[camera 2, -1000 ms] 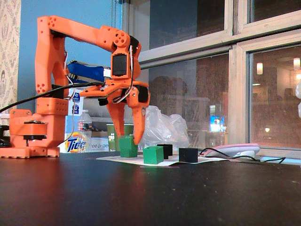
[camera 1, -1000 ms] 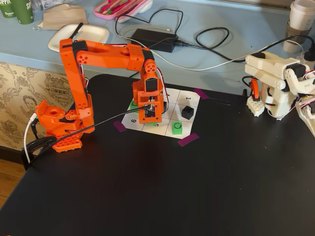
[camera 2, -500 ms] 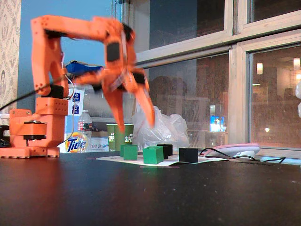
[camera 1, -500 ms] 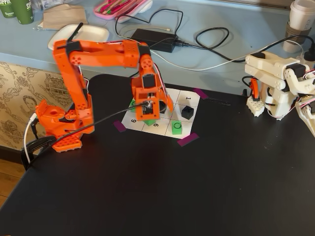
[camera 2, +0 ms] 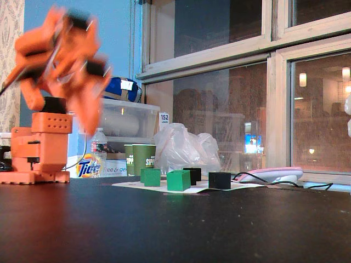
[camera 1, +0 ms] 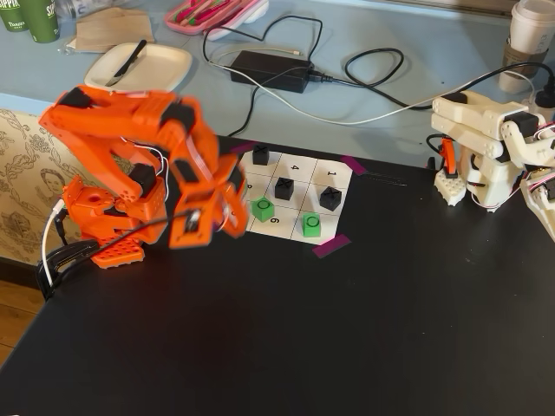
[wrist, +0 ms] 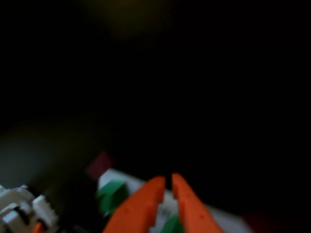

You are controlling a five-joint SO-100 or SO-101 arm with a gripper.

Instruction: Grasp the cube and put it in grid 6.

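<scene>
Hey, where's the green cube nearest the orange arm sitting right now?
In a fixed view from above, that green cube sits on the paper grid, just above the printed 6 and below a black cube, right of the tool.

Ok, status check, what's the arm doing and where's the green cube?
Gripper empty, fingers nearly closed, motion-blurred above the sheet. A green cube sits beside the printed 6; whether inside grid 6, unclear. Second green cube nearby. Nothing blocking.

High fixed view angled down, low tabletop-level fixed view, both sharing grid sheet, blurred wrist view close above it
</scene>
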